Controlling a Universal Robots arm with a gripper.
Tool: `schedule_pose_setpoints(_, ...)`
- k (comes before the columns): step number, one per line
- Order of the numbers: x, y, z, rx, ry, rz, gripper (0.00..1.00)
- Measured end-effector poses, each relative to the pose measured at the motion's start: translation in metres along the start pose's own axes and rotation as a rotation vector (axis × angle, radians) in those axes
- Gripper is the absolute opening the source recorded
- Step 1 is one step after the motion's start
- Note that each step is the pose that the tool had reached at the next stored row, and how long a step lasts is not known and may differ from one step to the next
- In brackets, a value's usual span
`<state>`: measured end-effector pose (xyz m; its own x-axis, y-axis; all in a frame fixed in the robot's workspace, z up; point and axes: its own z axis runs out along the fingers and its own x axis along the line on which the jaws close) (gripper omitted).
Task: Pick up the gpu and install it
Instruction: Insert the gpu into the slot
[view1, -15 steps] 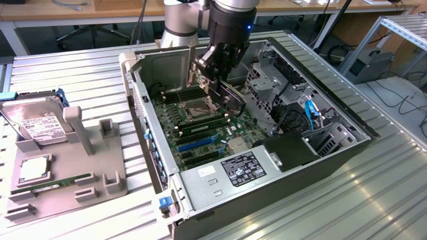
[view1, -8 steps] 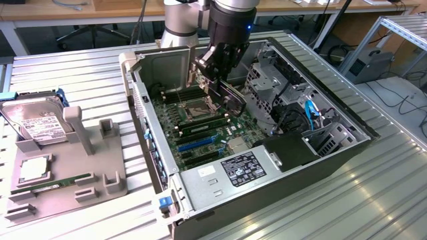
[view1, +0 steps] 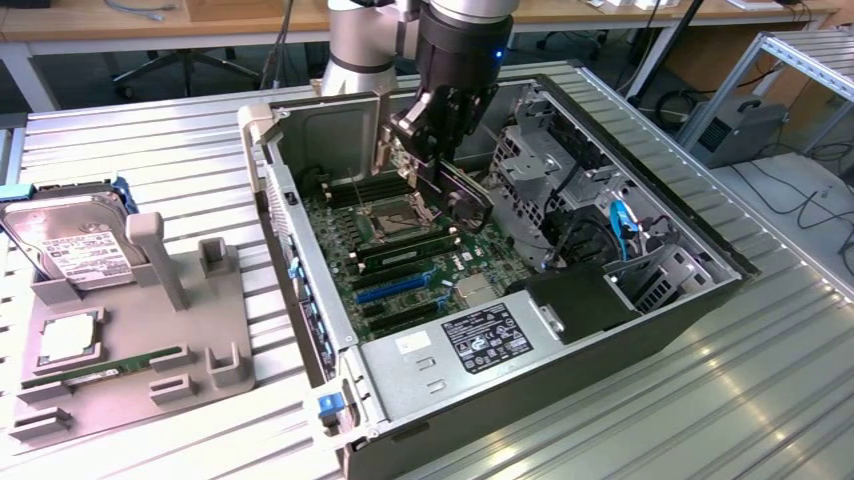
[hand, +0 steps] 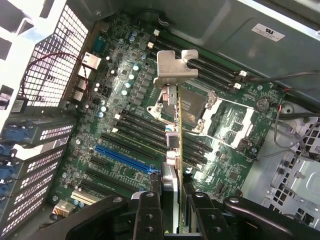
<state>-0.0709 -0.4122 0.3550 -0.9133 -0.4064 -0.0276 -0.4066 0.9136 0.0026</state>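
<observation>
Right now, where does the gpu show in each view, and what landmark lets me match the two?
Exterior view: the gpu hangs from the hand over the motherboard.
Wrist view: the gpu is seen edge-on, gripped by the hand, with its silver bracket at the far end.
Shared landmark: the blue slot.

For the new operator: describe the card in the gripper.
Look inside the open computer case, above the green motherboard. The gripper clamps the gpu there: a thin dark card with a silver bracket at one end, the only part lifted clear of the board.
</observation>
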Motion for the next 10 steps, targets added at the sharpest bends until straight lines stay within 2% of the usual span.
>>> schedule_pose_setpoints(10, 0.0, 0.0, 0.0, -0.0004, 0.0001, -0.016, 0.27)
